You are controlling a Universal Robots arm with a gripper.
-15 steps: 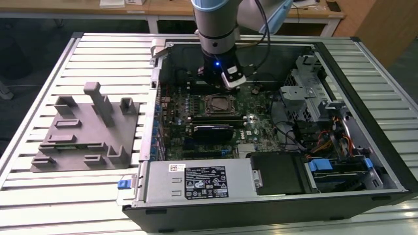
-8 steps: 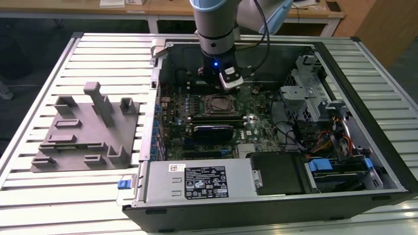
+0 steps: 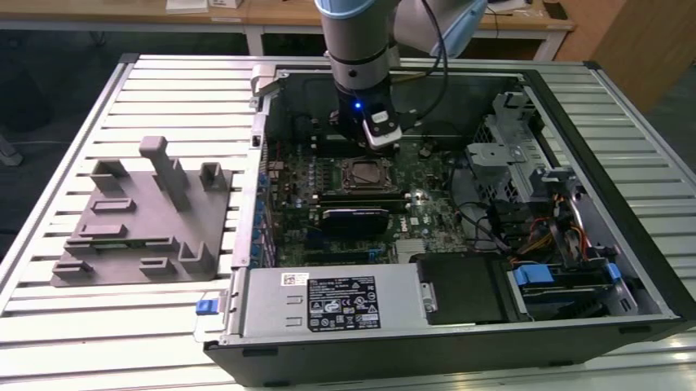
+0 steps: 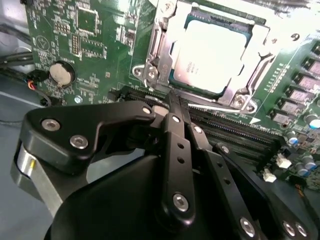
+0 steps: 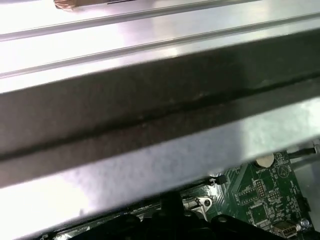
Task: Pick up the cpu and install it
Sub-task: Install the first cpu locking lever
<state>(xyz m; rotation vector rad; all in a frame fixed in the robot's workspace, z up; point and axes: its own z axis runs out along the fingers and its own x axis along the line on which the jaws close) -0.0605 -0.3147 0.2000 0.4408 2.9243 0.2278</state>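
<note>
The cpu (image 4: 212, 52), a small square chip with a pale silvery top, lies flat inside the metal-rimmed socket frame (image 4: 155, 55) on the green motherboard (image 4: 85, 45). My gripper (image 4: 176, 100) hangs just beside the socket, over the memory slots, its black fingers (image 4: 175, 150) pressed together with nothing between them. In the exterior view the gripper (image 3: 379, 140) hovers inside the open computer case, just behind the socket frame (image 3: 364, 173).
A grey moulded fixture (image 3: 142, 216) with upright blocks sits on the slatted table at the exterior view's left. The case wall (image 5: 150, 115) rises close to the wrist. A power supply (image 3: 326, 303), a drive cage (image 3: 522, 163) and cables (image 3: 544, 236) crowd the case.
</note>
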